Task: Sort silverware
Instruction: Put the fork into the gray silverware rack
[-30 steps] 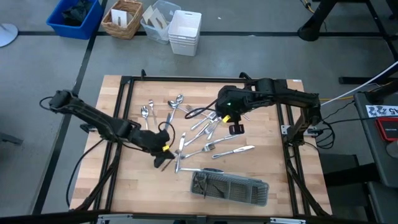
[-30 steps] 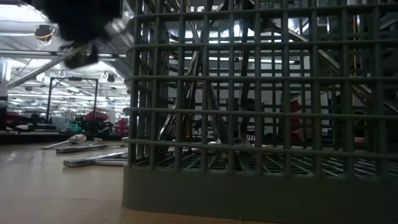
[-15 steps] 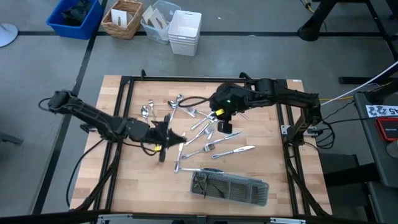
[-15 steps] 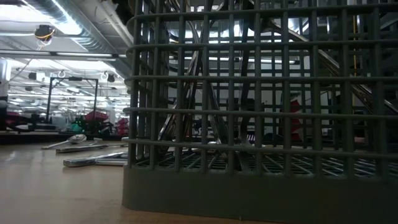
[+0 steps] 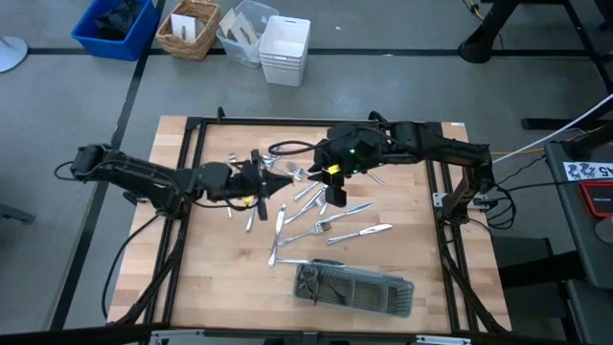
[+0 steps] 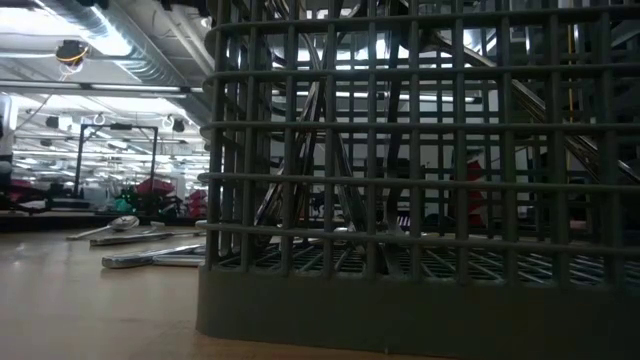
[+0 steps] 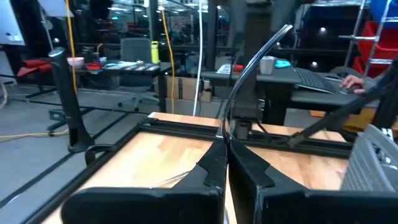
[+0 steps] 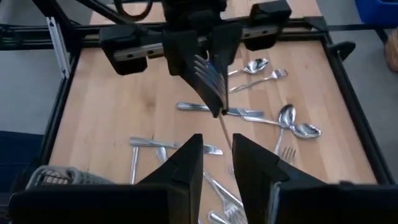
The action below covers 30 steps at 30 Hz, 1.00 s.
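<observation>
Left gripper [image 5: 257, 180] is up over the middle of the surface [image 5: 215, 273], jaws clenched on a fork [image 8: 207, 76]. It grasps at the head end, with the tines showing between its fingers and the slim handle sticking out toward the other arm. Right gripper [image 5: 333, 195] is close by, facing it, jaws parted with nothing in them. From the right wrist the handle lines up with the gap between those jaws. Whether it reaches in, I can't tell, and from above the two grippers look near but apart.

The rest of the silverware [image 5: 326, 227] lies scattered flat across the middle of the surface, with forks, spoons and knives criss-crossing and some touching. The tray [image 5: 383, 287] sits at the near edge and already has a few pieces inside.

Looks like a hand-over setting up. That fork will be light and stiff, but smooth and slippery, so it could easily swivel in a pinch. Best hold for the right jaws is across the flat of the handle, well in from the tip. They should clamp before the left lets go. Grab too near the end and it could pivot or drop back into the pile.
</observation>
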Available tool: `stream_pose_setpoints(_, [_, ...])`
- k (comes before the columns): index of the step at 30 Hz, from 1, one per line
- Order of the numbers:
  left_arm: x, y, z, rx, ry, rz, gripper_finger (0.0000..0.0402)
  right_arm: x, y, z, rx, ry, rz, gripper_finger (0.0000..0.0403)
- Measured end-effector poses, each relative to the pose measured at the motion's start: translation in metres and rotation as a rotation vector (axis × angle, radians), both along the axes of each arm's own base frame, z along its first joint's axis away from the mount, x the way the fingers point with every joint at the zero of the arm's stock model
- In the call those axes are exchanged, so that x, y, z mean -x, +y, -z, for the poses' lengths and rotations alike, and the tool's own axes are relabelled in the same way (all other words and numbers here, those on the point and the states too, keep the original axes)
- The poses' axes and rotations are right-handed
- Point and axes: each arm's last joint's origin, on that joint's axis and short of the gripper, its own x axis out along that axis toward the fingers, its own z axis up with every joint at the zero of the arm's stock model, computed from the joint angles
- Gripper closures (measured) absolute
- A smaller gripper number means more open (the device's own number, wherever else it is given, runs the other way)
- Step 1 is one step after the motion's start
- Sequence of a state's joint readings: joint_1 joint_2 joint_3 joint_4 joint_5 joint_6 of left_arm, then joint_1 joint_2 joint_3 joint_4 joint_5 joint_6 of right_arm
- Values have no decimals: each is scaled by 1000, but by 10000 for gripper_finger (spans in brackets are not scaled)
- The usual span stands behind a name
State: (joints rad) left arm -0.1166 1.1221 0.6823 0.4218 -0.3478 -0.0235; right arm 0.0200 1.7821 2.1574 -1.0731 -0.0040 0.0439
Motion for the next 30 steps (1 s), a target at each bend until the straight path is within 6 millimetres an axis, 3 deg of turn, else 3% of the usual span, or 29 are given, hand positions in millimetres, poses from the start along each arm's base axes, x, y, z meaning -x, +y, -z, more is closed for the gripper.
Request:
stream_pose_setpoints(17, [0, 2, -7, 3, -68, 14, 401, -32, 0, 19, 103, -27, -74, 315])
stream_pose_setpoints(30, [0, 2, -6, 8, -67, 39, 401, -35, -2, 22, 152, -20, -18, 315])
